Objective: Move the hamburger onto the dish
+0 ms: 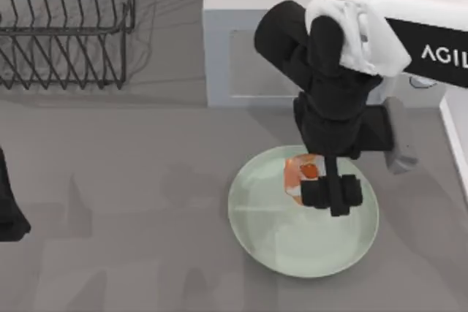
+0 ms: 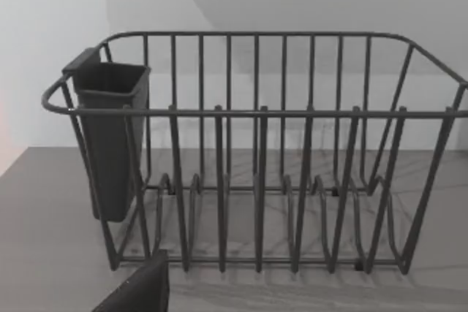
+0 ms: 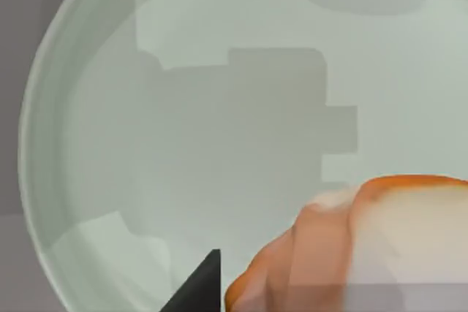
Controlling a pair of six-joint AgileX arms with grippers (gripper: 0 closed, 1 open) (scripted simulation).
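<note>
The left arm point(image 1: 9, 206) is parked at the table's left edge, facing the wire rack point(image 2: 256, 158). Over the dish point(image 1: 303, 242), the right gripper point(image 1: 330, 193) hangs beside the hamburger point(image 1: 301, 174); whether it pinches it, I cannot tell.

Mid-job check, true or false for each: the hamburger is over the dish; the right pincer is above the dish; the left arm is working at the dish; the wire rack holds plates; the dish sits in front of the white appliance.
1. The hamburger is over the dish: true.
2. The right pincer is above the dish: true.
3. The left arm is working at the dish: false; it is parked at the table's left edge.
4. The wire rack holds plates: false; its slots are empty, with a dark cup holder at one end.
5. The dish sits in front of the white appliance: true.
</note>
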